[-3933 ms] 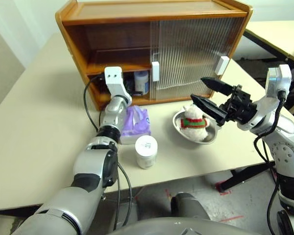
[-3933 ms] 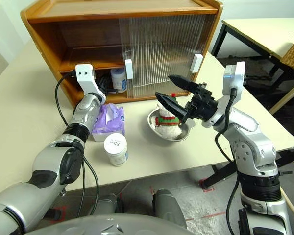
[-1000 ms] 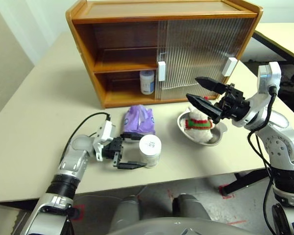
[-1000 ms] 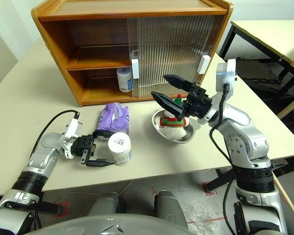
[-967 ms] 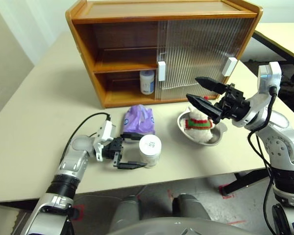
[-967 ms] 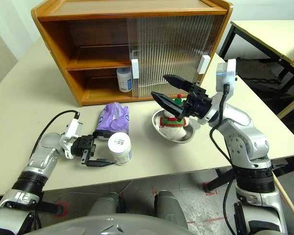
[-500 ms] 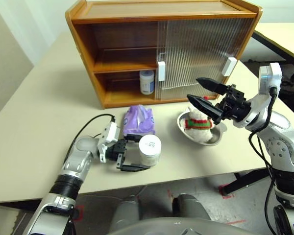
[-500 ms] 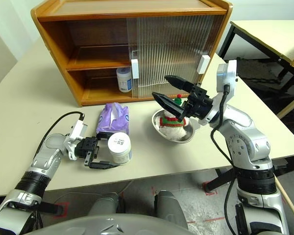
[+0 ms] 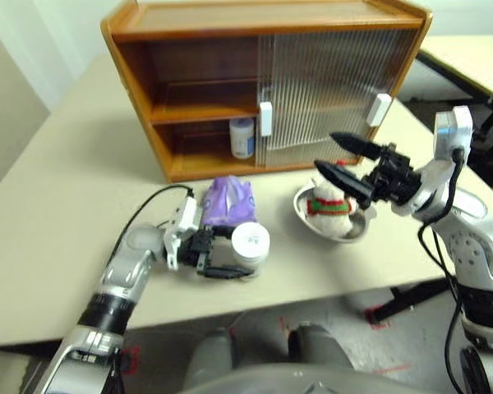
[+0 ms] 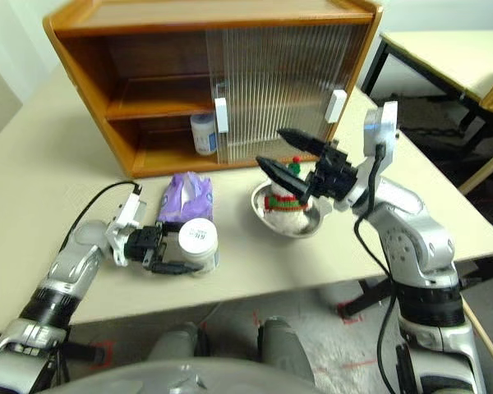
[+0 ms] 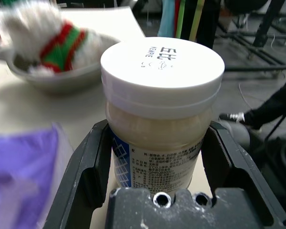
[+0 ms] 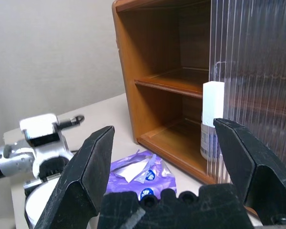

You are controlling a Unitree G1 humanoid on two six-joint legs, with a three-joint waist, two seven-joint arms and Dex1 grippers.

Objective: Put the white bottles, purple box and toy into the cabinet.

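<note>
- Done: one bottle (image 9: pixel 241 137) stands inside the cabinet (image 9: pixel 199 98), on its bottom level beside the door edge.
- In hand: the left pincer (image 9: pixel 223 256) brackets the second bottle (image 9: pixel 251 243), fingers at its sides; whether the bottle is clamped I cannot tell.
- Left: the box (image 9: pixel 228 202) lies on the bench (image 9: pixel 57 205) at 12 o'clock of that bottle; the toy (image 9: pixel 327 205) sits in a bowl (image 9: pixel 355 234) at 3 o'clock.
- The right pincer (image 9: pixel 338 160) hangs released, empty, above the toy.

Both head views look down and forward over the tabletop (image 9: pixel 49 205) toward the cabinet (image 9: pixel 205 90), while each wrist view peers closely along its own fingers, both catching the purple box (image 12: pixel 143 174).
</note>
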